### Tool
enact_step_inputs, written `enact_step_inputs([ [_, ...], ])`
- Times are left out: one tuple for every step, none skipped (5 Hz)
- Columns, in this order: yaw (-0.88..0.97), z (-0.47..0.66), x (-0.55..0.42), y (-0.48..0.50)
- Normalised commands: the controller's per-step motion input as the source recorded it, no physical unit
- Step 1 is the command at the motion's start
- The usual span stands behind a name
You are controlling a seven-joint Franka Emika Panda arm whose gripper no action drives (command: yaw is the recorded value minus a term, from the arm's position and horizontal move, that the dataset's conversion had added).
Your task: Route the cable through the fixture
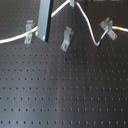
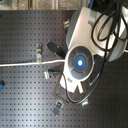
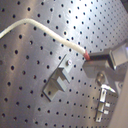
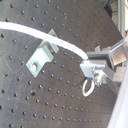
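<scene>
The white cable (image 1: 89,27) runs across the back of the black perforated board in the first exterior view. It passes the left metal clip (image 1: 29,27) at its green band and the right clip (image 1: 106,23) between its blue and yellow bands. Between them it rises to my gripper (image 1: 75,3), which is shut on it at the top edge. The middle clip (image 1: 66,39) has no cable in it. In the first wrist view the cable (image 3: 50,31) ends in the fingers (image 3: 111,57) at a red band, above a clip (image 3: 59,81). The second wrist view shows the same grip on the cable (image 4: 55,41).
A light grey flat bar (image 1: 45,19) stands upright by the left clip. In the second exterior view the arm (image 2: 80,62) covers the board's middle, with the cable (image 2: 25,63) leading off to the second exterior view's left. Another clip (image 3: 105,100) lies close to the fingers.
</scene>
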Motion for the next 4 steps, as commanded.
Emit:
enact_step_inputs([
  [0.0, 0.11, -0.236, 0.018],
  [-0.01, 0.36, -0.216, 0.005],
  [0.0, 0.38, -0.203, -0.056],
  [0.0, 0.39, -0.109, -0.092],
])
